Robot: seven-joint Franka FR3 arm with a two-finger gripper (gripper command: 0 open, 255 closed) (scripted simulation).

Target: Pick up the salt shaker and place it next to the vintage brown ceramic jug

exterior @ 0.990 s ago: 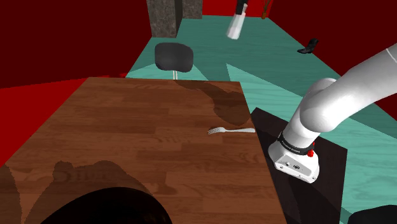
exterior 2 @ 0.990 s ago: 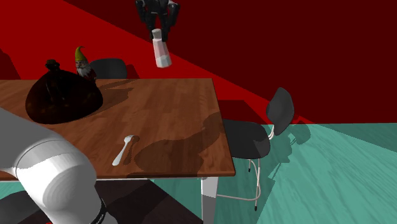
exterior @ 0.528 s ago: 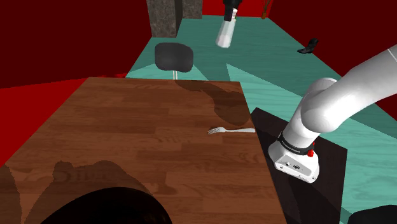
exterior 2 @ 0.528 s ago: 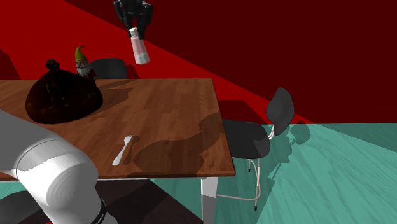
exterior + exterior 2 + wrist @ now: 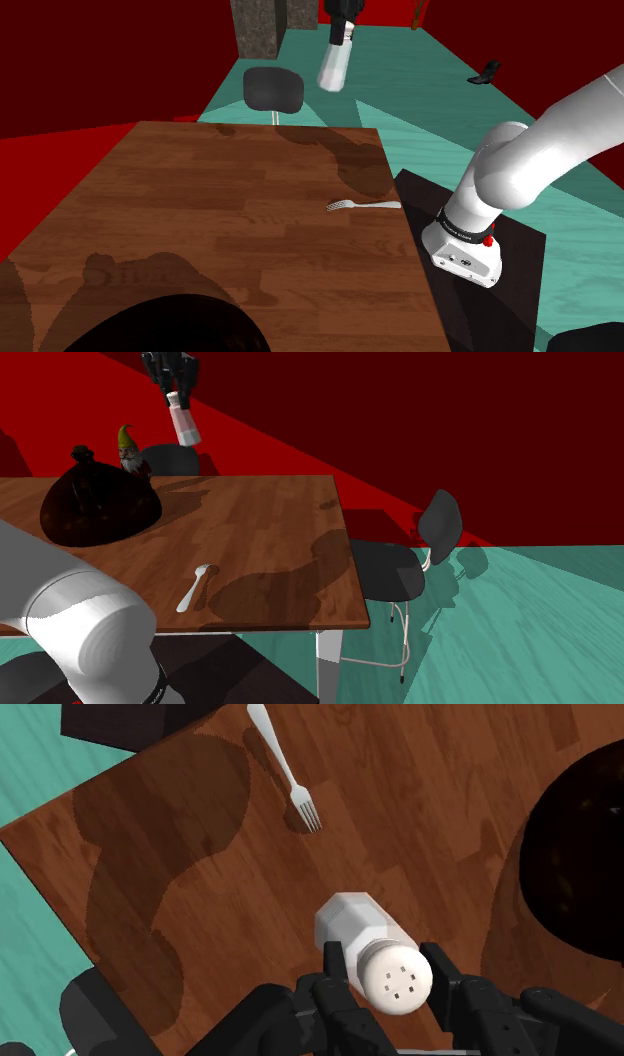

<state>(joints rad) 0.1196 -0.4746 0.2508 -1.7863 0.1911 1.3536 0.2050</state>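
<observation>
Shoulder view: the gripper [image 5: 343, 30] clasps the white salt shaker [image 5: 333, 68] high over the table [image 5: 200, 220], further left than before. Second exterior view: both have drifted towards the dark jug [image 5: 100, 504]. Wrist view: fingers [image 5: 447, 982] pinch the shaker's cap; a fork [image 5: 287, 769] lies below.

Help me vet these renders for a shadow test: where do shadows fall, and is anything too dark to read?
Shoulder view: a soft-edged shadow darkens the table just beyond the fork. Second exterior view: the jug is near-black, its surface detail lost. Wrist view: blotchy shadows lie on the wood beside the fork, while the salt shaker is evenly lit, holes legible.
</observation>
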